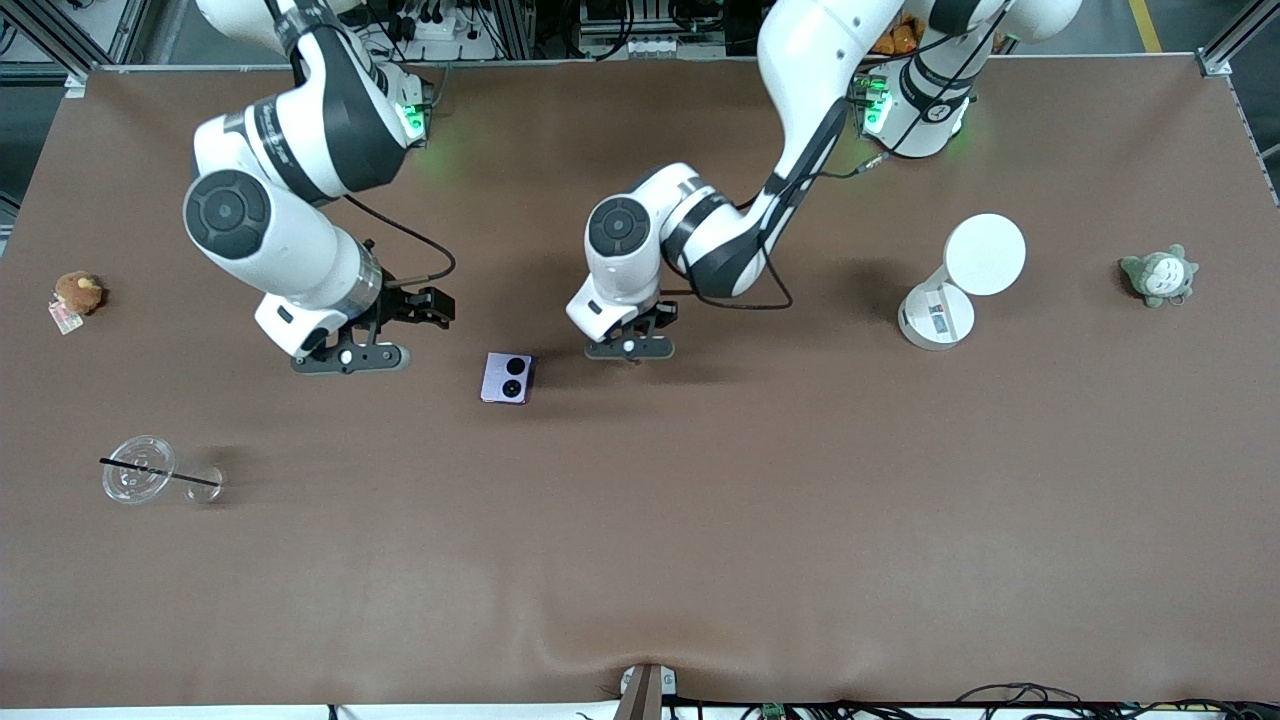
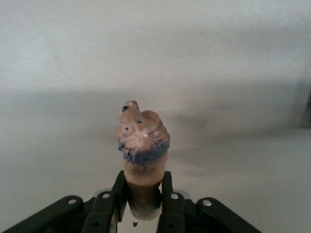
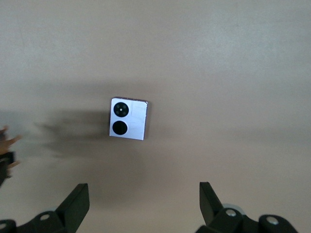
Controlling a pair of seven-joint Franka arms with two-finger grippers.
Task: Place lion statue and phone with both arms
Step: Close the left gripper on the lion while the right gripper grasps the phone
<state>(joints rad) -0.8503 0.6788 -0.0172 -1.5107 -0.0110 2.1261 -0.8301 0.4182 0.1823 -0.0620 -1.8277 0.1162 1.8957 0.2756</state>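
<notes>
**Lion in the left tool, phone waiting under the right**

My left tool point(image 2: 145, 206) is clamped on the lion statue point(image 2: 142, 141), low at the middle of the tabletop point(image 1: 700, 520). In the left wrist view the two fingers point(image 2: 106, 208) pinch the narrow end of the figurine, and its head sticks out past them. From the front camera the lion is hidden under that tool, so I can't say whether it is touching the brown surface or just off it.

The phone point(image 1: 507, 378) lies flat, camera circles up, between the two tools and slightly nearer the front camera. My right tool point(image 3: 144, 204) hangs over bare tabletop beside the phone, toward the right arm's end, with its jaws spread wide and empty.

The grip on the lion is small, so I'd lift slowly and straight up to avoid it pivoting. On the right, I'd centre the jaws across the phone's flat edges before descending.
</notes>
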